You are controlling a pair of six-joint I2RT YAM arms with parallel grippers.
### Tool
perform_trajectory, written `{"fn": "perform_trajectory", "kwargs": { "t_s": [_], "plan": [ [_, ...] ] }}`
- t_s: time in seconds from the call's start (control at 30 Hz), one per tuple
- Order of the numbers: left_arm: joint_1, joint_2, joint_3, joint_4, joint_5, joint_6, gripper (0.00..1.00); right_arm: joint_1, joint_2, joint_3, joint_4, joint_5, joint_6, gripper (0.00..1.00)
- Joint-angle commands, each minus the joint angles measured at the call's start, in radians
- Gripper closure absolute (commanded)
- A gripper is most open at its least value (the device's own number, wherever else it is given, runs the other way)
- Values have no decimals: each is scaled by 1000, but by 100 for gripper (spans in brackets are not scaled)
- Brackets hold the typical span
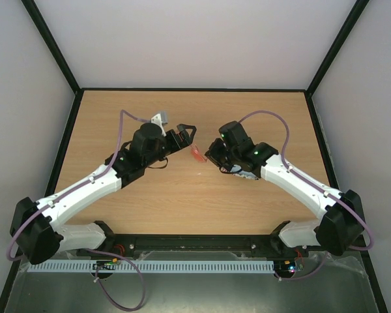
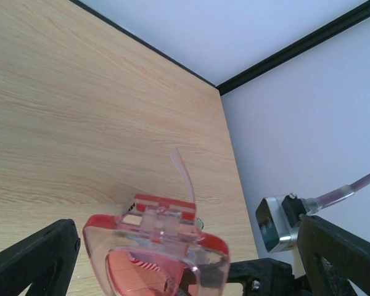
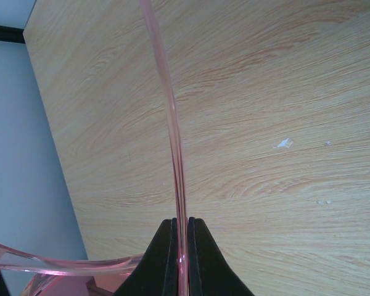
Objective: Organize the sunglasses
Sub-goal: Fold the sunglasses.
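Observation:
The sunglasses [image 1: 197,154], with a translucent red-orange frame, hang over the middle of the wooden table [image 1: 195,195] between the two arms. My right gripper [image 3: 181,225] is shut on one thin pink temple arm [image 3: 171,123], which runs straight up from its fingertips. A second temple arm [image 3: 61,264] curves off at the lower left. In the left wrist view the front of the sunglasses [image 2: 154,243] fills the space between the wide open fingers [image 2: 34,262] of my left gripper [image 2: 185,246], without touching either one. A red-and-white striped patch [image 2: 163,205] shows behind the hinge; what it is stays unclear.
The right arm's silver camera [image 2: 276,223] and black gripper sit close behind the glasses. A small white fleck [image 3: 283,143] lies on the wood. A black rim [image 1: 195,89] and pale walls bound the table on three sides.

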Motion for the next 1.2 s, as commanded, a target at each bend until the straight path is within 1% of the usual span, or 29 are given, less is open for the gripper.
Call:
{"fn": "perform_trajectory", "kwargs": {
  "t_s": [0.0,0.2,0.27,0.37,0.5,0.73,1.0,1.1,1.17],
  "plan": [
    [-3,12,-24,46,10,-14,0,7,-3,5,17,-3,18,99],
    [-3,10,-46,66,7,-20,0,11,-2,-6,34,-20,22,99],
    [-2,11,-49,74,8,-22,2,12,-3,-15,39,-20,25,99],
    [-3,13,-53,81,10,-24,8,13,-6,-37,51,-19,30,99],
    [-3,19,-59,88,15,-25,20,12,-4,-53,66,-23,36,99],
    [-3,34,-60,90,27,-22,33,13,7,-47,79,-31,35,99],
    [-3,47,-57,87,35,-16,40,13,6,-50,81,-31,33,99],
    [-2,48,-55,86,35,-15,49,13,6,-50,81,-32,32,99],
    [-2,50,-52,81,36,-15,48,12,4,-51,81,-31,31,99]
  ]
}}
